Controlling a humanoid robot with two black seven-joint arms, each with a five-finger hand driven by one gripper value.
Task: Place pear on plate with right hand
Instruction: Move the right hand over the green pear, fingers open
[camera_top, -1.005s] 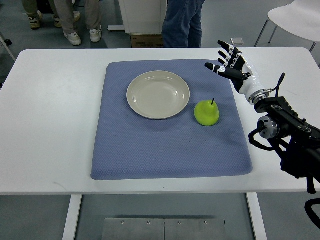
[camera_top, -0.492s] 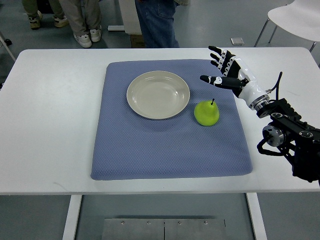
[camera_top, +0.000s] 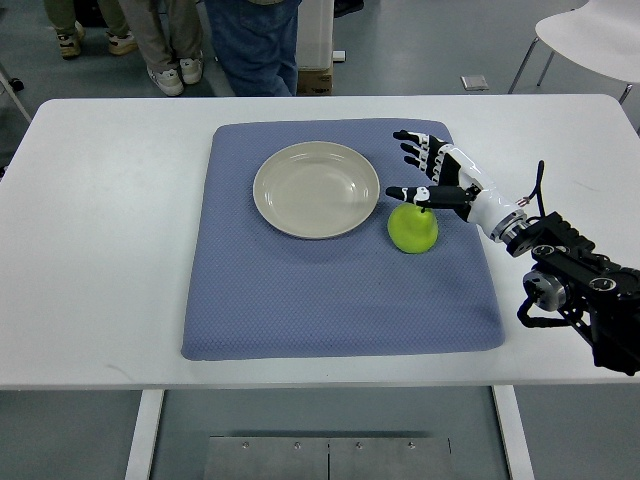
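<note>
A green pear with a dark stem rests on the blue mat, just right of the cream plate, which holds nothing. My right hand reaches in from the right edge and hovers over the pear's far side, fingers spread and open, the thumb just above the stem. It holds nothing. The left arm is out of view.
The mat lies on a white table. People's legs stand beyond the far edge, with a white chair at the back right. My right forearm lies over the table's right side.
My right hand has moved left and down from the mat's far right corner to just above the pear. The people behind the table have shifted left.
</note>
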